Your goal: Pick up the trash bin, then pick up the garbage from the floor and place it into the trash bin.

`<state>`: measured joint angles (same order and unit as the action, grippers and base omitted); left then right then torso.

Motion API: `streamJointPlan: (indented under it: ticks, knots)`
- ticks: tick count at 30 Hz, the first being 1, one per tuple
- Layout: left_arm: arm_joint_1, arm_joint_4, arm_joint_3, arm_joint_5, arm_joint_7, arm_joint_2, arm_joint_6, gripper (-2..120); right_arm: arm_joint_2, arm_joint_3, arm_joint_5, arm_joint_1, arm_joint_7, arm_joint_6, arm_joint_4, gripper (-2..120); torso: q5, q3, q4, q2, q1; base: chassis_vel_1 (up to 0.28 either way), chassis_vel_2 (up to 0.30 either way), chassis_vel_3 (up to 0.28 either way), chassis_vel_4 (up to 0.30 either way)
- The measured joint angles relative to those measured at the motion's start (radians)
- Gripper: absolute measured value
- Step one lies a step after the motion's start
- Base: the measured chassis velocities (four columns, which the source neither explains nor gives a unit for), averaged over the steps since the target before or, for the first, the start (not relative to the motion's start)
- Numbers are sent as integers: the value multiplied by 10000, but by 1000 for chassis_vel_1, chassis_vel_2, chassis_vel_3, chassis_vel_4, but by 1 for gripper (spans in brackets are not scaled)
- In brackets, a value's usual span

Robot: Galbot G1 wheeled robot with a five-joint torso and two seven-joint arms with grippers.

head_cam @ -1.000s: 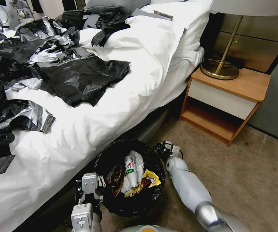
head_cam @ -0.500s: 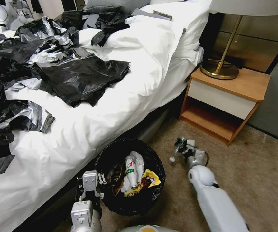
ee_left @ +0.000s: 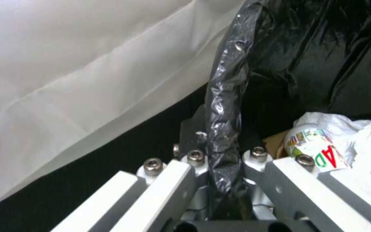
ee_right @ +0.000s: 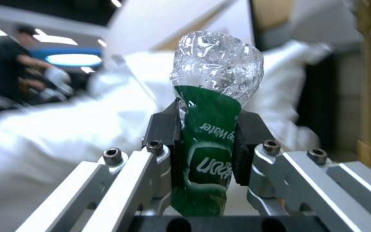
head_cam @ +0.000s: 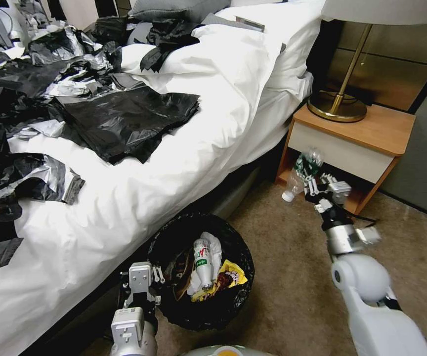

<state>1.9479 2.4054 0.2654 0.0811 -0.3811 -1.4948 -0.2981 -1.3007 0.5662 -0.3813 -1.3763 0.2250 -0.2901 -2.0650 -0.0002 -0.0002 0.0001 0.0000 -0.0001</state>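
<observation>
- Head view: the left pincer sits at the near-left rim of the bin, which stands by the bed, so the mouth faces up and open for drops.
- Left wrist view: its fingers are closed on the liner folded over the rim, one inside and one outside. That grip steadies the bin.
- Inside lie a bottle, white paper and a yellow wrapper, so much of the task looks done.
- The right pincer is raised in front of the nightstand, well apart from the bin.
- Right wrist view: it is clamped on the green label of a crushed bottle, squeezing the middle so the clear end sticks out past the fingertips.
- I judge this bottle still has to travel back over the bin.
</observation>
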Motion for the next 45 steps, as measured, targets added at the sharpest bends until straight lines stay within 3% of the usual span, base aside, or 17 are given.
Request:
streamJointPlan:
  ticks: [5,10,21,29,43,45]
  knots:
    - [-36,-82,-66,13,-5,-7,0,0,316,-984,-92,-983,129,-687,-1239,19,0,0,-1,0,0,0,0,0,0]
    - [-99,-141,-134,16,-9,-4,-2,0,593,-1978,646,-1515,145,-1159,-1352,19,2,0,1,0,0,0,0,0,0]
    - [-132,-126,-254,21,-14,-28,-40,0,677,-3938,2177,-1575,272,-1404,304,19,2,2,-1,0,0,0,0,0,0]
    - [-59,-61,-400,158,-14,-79,-43,0,431,-4608,2521,-902,79,-1124,1514,19,1,2,-1,0,0,0,0,0,0]
    - [9,-46,-469,296,29,-142,-4,0,147,-5696,3012,-625,-347,-724,2336,18,1,2,-1,0,1,0,0,0,0]
    - [9,-50,-485,302,33,-145,4,0,139,-5788,3120,-624,-460,-720,2432,18,-17,2,4,-1,0,0,0,0,0]
